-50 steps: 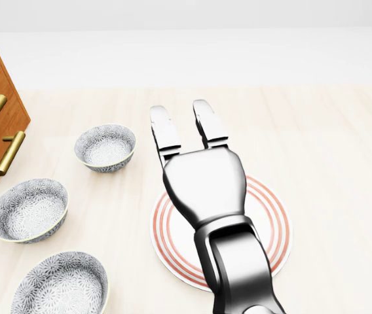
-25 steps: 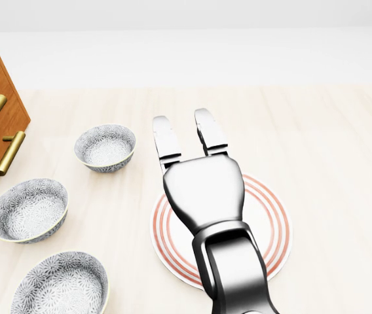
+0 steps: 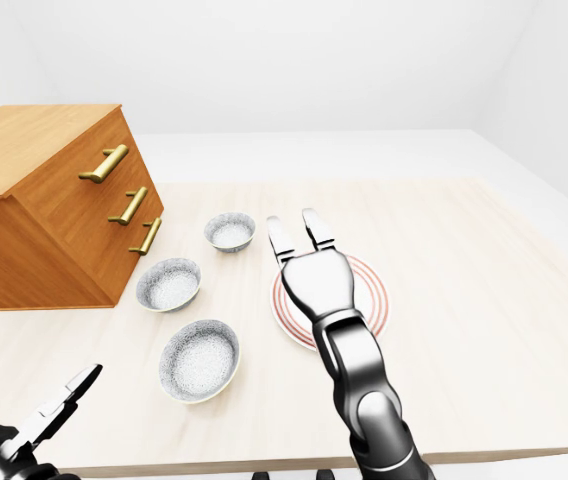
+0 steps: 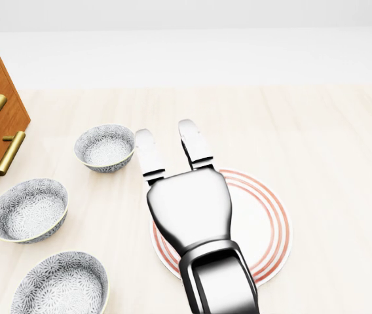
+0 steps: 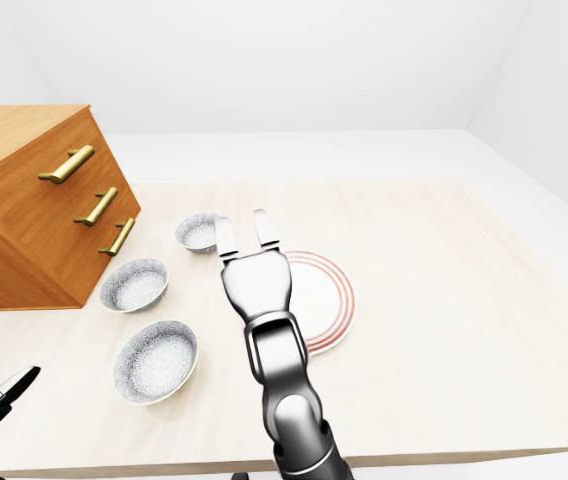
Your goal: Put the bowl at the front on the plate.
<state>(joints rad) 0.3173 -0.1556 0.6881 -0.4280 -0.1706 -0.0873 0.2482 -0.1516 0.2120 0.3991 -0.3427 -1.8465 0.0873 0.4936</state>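
Three patterned grey bowls lie in a slanted row on the pale wooden table at the left of the head view: the lowest bowl (image 4: 60, 286), the middle bowl (image 4: 29, 209) and the top bowl (image 4: 105, 147). To their right lies a white plate (image 4: 264, 216) with red rings. My right hand (image 4: 165, 131) hovers over the plate's left part, open and empty, its fingers pointing to the top of the view just right of the top bowl. At the bottom left of the left-eye view my left hand (image 3: 64, 400) stays low, open, holding nothing.
A wooden chest of drawers (image 3: 54, 200) with brass handles stands at the left, close beside the bowls. The table's near edge (image 3: 264, 462) runs along the bottom of the left-eye view. Bare tabletop (image 3: 464, 300) stretches right of the plate.
My right hand has slid to the left, from over the plate's middle to its left part, with its fingertips now nearer the top bowl. Bowls and plate have not moved.
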